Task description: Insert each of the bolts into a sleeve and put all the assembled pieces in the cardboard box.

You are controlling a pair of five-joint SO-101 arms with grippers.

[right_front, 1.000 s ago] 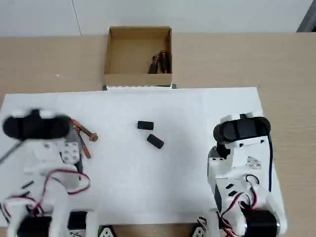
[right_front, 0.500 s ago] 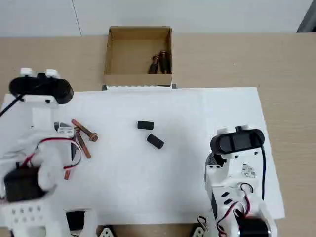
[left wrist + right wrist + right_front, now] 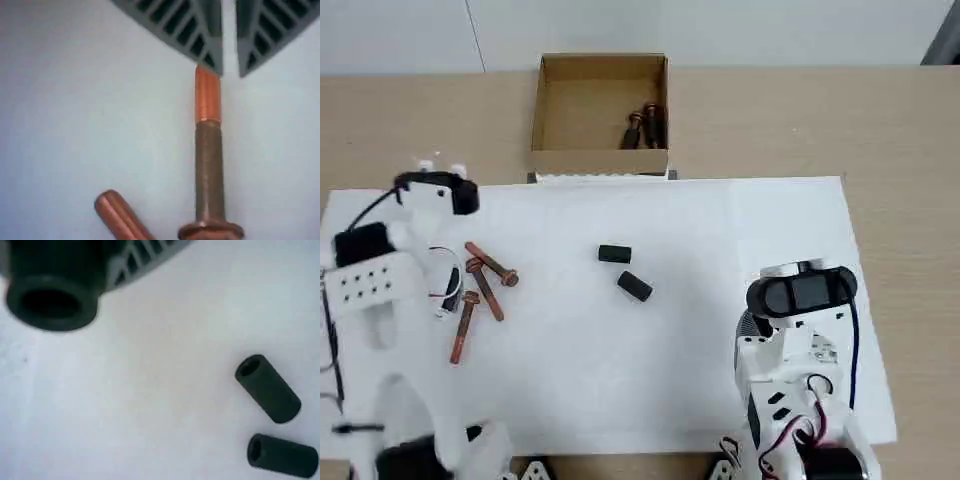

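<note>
At far middle of table (image 3: pixel 880 120): cardboard box (image 3: pixel 548 110), top open, near wall just touching far edge of white sheet (image 3: pixel 720 380). Holds assembled pieces (image 3: pixel 646 126) in its near right corner, lying side by side; count hard to tell.

On left part of sheet, three loose bolts bunched together: far bolt (image 3: pixel 490 263), middle bolt (image 3: pixel 486 293), near bolt (image 3: pixel 463 330). Far and middle touching or crossing near middle bolt's head; near bolt's head just beside middle bolt's shaft.

Mid sheet, well apart from bolts: far sleeve (image 3: pixel 614 254) and near sleeve (image 3: pixel 635 286), close together but not touching, both lying on their sides.

Left arm (image 3: pixel 370 285) over left edge of sheet, just beside the bolts. Left gripper (image 3: pixel 229 67) low over sheet, jaws parted by a narrow gap, nothing between them. Tip of one jaw right at plain end of bolt at the jaws (image 3: pixel 207 150), head end pointing away. Cannot tell which of the three. End of second bolt (image 3: pixel 117 217) near it, apart.

Right arm (image 3: pixel 800 340) at near right of sheet, well apart from loose sleeves. Right gripper (image 3: pixel 75 275) clamped on held sleeve (image 3: pixel 50 302), off the sheet, open bore facing wrist camera, one ribbed jaw visible against it.
</note>
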